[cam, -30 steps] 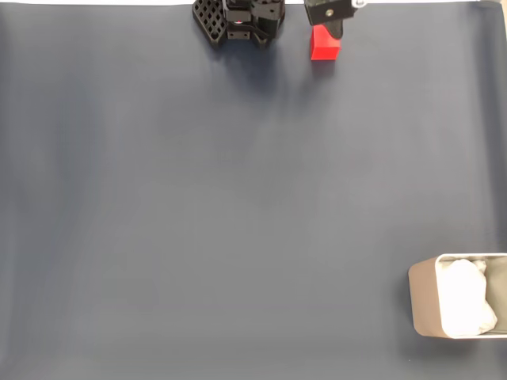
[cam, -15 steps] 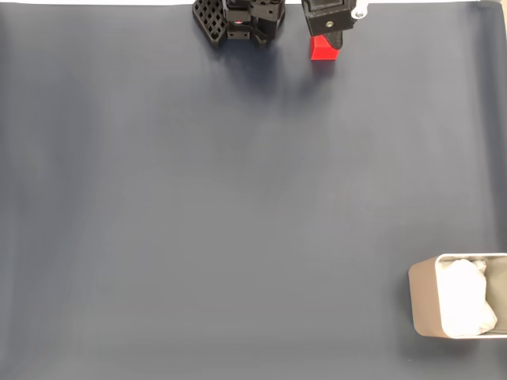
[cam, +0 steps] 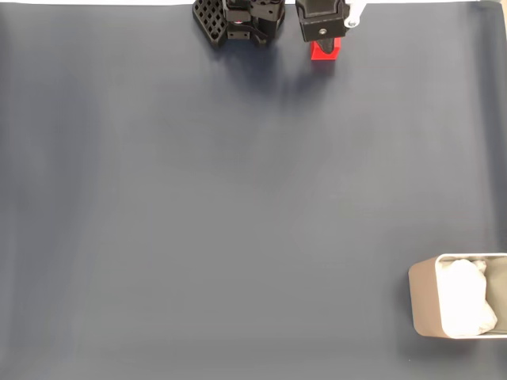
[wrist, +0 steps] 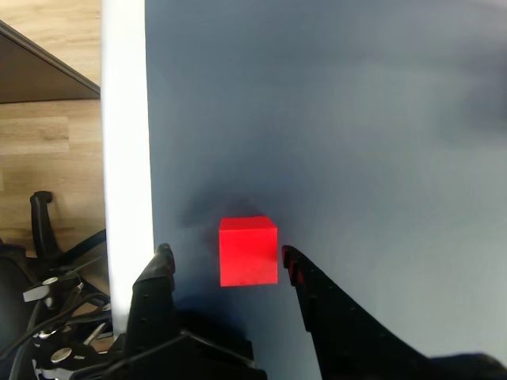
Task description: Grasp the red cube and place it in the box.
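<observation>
Dark grey mat [cam: 238, 206]: red cube [wrist: 248, 251] at its far edge, box [cam: 424, 305] at the near right corner. Gripper [wrist: 226, 255] open, fingers straddling the cube, untouched. Pre-grasp step; next, probably lower slightly and close.

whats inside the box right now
In the fixed view the box holds white wadded lining and no cube; whatever lies beneath the wadding is covered. The red cube sits on the dark mat, between the open gripper's fingertips.
</observation>
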Controlling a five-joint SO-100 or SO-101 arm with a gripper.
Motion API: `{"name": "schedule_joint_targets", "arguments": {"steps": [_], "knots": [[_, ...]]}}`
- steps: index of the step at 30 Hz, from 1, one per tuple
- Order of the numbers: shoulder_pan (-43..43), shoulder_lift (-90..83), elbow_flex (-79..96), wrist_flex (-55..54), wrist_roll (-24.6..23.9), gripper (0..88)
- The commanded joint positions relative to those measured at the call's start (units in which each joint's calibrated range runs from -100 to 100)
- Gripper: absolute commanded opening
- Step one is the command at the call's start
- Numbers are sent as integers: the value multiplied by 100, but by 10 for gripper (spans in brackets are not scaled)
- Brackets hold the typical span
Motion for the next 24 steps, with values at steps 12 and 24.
{"name": "schedule_joint_targets", "arguments": {"steps": [12, 24], "knots": [[47, 186, 302, -501, -49, 326], [40, 298, 503, -698, -39, 327]]}}
